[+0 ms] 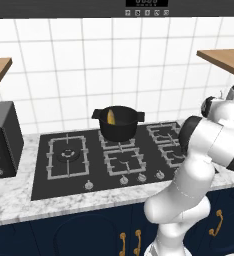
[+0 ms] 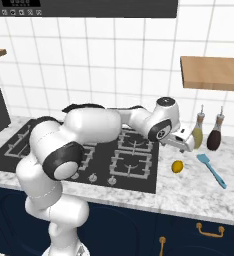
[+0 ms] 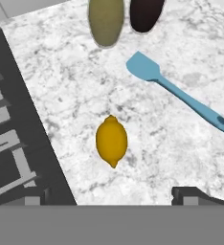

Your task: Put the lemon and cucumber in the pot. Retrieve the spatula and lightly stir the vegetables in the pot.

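From the left base view, the pot (image 1: 118,123) sits on a rear burner of the black cooktop (image 1: 64,172), and the cucumber (image 1: 111,116) leans inside it; a dark appliance (image 1: 1,140) stands at 9 o'clock from the cooktop on the marble counter (image 1: 19,207), with white tiled wall behind and a wooden shelf (image 1: 224,59) up at 2 o'clock. From the right base view, the gripper (image 2: 186,141) hangs above the counter just right of the cooktop, jaws spread wide and holding nothing; the lemon (image 2: 177,166) lies below it at 7 o'clock, the spatula (image 2: 211,170) at 4 o'clock, and an olive bottle (image 2: 197,134) and a dark bottle (image 2: 215,136) stand near the wall. In the hand view, the lemon (image 3: 111,140) rests alone on bare marble, the spatula (image 3: 176,91) apart at 2 o'clock, both bottles at 12 o'clock, nothing blocking it.
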Controlling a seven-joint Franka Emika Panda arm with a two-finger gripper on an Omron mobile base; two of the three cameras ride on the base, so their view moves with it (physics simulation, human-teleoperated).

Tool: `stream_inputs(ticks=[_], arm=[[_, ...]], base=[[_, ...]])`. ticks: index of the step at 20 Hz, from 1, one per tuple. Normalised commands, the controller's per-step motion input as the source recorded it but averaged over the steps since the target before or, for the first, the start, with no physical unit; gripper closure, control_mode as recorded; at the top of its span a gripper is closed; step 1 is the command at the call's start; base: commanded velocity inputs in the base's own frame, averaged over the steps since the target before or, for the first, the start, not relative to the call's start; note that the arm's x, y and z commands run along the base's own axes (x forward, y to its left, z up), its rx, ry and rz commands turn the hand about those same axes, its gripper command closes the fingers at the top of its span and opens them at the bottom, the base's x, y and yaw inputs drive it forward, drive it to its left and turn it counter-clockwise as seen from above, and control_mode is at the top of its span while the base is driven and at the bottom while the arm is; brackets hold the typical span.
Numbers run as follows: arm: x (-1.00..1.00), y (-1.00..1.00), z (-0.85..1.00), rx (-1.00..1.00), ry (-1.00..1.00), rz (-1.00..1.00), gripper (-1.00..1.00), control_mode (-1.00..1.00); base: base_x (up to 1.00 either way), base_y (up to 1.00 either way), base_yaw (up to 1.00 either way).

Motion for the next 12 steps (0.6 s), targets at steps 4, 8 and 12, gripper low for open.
stream_inputs(ticks=[4, 8, 12], arm=[[-0.02, -0.23, -0.67, 0.05, 0.0, 0.05, -1.0, -1.0], [0.04, -0.03, -0.62, 0.0, 0.01, 0.08, -1.0, -1.0], [0.13, -0.11, -0.54, 0.0, 0.04, 0.08, -1.0, -1.0]], base=[[0.0, 0.0, 0.0], [0.0, 0.0, 0.0], [0.0, 0.0, 0.0]])
